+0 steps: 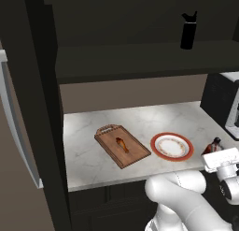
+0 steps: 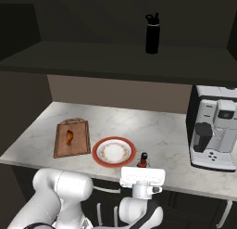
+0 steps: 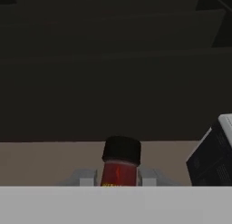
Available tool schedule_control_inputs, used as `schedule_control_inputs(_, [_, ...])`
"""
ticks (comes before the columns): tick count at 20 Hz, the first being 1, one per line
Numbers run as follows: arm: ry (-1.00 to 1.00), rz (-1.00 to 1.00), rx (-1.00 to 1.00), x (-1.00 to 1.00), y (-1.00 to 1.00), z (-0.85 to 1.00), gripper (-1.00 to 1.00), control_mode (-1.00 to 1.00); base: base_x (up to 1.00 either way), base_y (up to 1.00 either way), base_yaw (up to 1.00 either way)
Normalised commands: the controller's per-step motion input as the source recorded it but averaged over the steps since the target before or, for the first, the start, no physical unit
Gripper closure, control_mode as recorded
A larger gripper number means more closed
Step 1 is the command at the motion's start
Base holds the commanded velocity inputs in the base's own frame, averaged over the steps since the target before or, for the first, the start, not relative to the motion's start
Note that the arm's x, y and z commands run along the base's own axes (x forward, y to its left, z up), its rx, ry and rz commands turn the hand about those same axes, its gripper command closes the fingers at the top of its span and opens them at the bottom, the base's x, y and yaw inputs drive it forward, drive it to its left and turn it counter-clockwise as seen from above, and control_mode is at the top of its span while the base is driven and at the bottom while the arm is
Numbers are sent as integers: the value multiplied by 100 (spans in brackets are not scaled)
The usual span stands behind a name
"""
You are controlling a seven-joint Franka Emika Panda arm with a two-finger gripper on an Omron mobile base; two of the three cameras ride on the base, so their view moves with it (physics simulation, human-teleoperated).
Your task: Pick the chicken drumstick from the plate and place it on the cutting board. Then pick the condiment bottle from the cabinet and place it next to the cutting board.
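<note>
At the desk's front edge: the gripper [image 2: 141, 173] sits low by the rim, right of the plate, its white hand just below the bottle.
Jaws: open around the condiment bottle [image 3: 118, 166]; in the hand view a pale finger [image 3: 87, 177] stands on each side of the red body under the dark cap.
Condiment bottle: upright, its cap and neck showing above the hand in both base views, just beside the plate's right rim and well apart from the board.
Plate: the plate [image 1: 185, 155] lies on the marble desk [image 1: 154, 118] between bottle and board; nothing lies on its white middle.
Cutting board: the cutting board [image 1: 134, 153] lies flat left of the plate, near it but not touching, the looped handle toward the back wall.
Chicken drumstick: the chicken drumstick [image 1: 122, 144] lies on the board's middle, lengthwise.
Right end of desk: a black-and-white coffee machine [image 2: 213, 128] stands against the wall.
Cabinet: the cabinet [image 2: 74, 59] runs dark above the desk; a tall black bottle [image 2: 152, 34] stands upright on its long shelf.
</note>
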Motion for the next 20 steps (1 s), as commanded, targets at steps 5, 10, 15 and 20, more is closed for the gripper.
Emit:
schedule_control_inputs(5, [0,0,-3,0,14,-28,100,-100,0,0,0])
schedule_control_inputs(10, [0,0,-1,0,13,-22,100,-100,0,0,0])
schedule_control_inputs(15, [0,0,0,0,2,-16,100,-100,0,0,0])
schedule_control_inputs(20, [0,0,0,0,0,-5,100,-100,0,0,0])
